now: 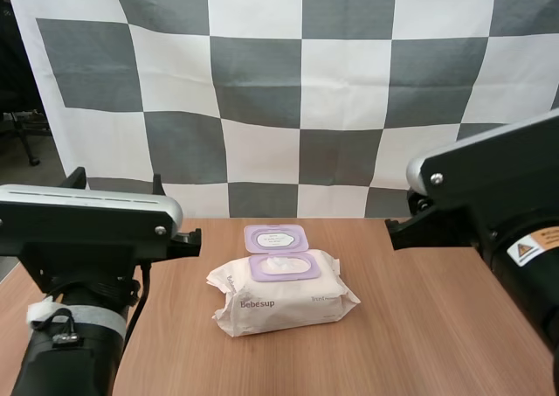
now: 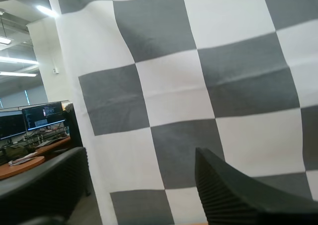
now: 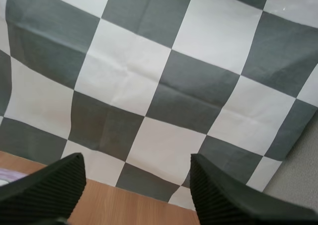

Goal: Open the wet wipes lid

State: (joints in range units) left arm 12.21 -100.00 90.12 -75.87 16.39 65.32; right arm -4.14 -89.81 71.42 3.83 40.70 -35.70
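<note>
A brown wood-grain table [image 1: 437, 326] spreads beneath both arms. The black left arm [image 1: 87, 239], with a silver-topped housing, stands to one side of it. The black right arm [image 1: 498, 204] stands to the other, and both are raised above the tabletop.

The left gripper [image 2: 139, 158] is spread. Its two black fingers [image 2: 233, 195] stand well apart, one ribbed inner face turned inward, with nothing between them. The right gripper [image 3: 138, 160] is spread as well. Its ribbed black fingers [image 3: 228, 195] are wide of each other and hold nothing. Bare wood of the table [image 3: 134, 205] lies below their tips, and a checkered cloth beyond them.

The cream-white, soft plastic pack of wet wipes [image 1: 288, 304] lies flat on the table between the two arms. It sits lower than both grippers and apart from each. In the high view it is nearer the front end of the left arm than that of the right. The word "Bebesup" is printed on the side facing the arms' bases.

The pack's pale purple, round-cornered plastic lid [image 1: 276, 237] is already open. It is flipped back over the far edge of the pack, on the side away from both grippers, and lies with its inner face up. Just in front of it, on top of the pack, sits the matching pale purple frame [image 1: 255, 267] of the opening. Inside the frame a white wipe [image 1: 281, 264] shows.
</note>
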